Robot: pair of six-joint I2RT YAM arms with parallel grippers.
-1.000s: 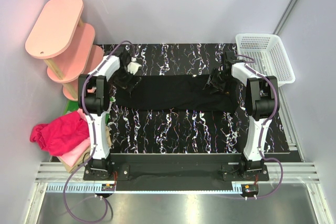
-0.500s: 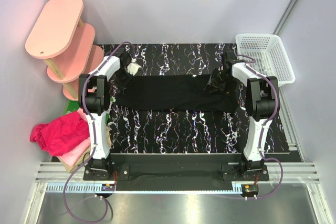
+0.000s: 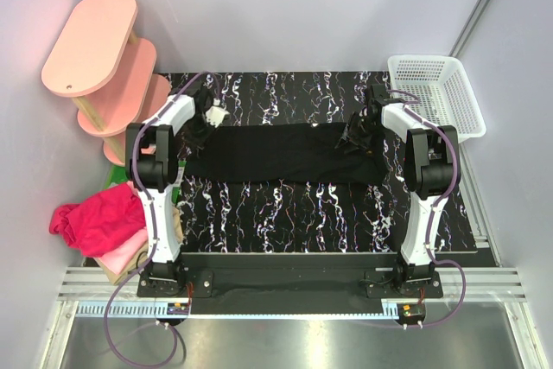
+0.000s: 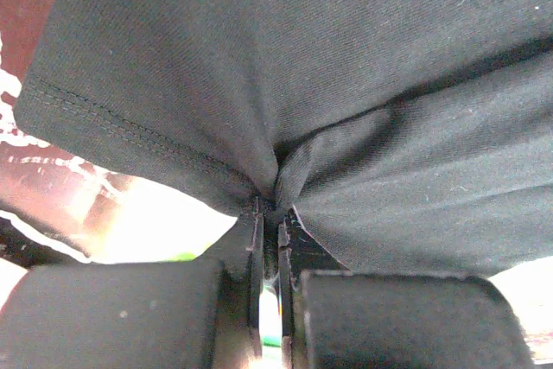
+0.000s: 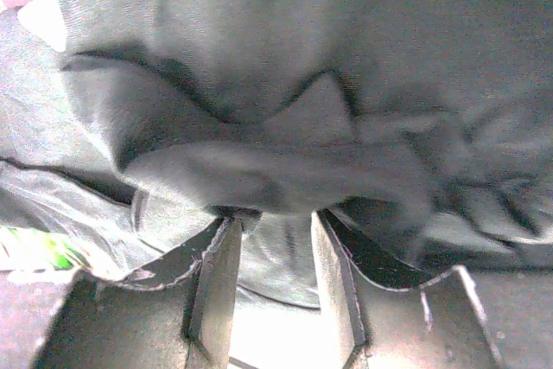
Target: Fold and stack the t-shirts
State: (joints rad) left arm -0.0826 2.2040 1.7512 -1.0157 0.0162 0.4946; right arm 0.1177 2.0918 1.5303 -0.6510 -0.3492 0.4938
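Pale walls enclose a black marbled table (image 3: 285, 205), a pink tiered shelf (image 3: 99, 62) at its left.

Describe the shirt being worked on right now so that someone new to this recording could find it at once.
Start from the black marbled table in the middle of the top view. Across its far half lies a black t-shirt, spread as a wide flat band between the two arms. Unlike the magenta and pink shirts heaped off the table's left edge, it is dark and laid out flat.

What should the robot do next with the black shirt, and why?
Probably lift both ends together toward the near edge to fold it. The left end effector is shut on the black cloth t-shirt, and the right end effector has a bunched fold between its fingers.
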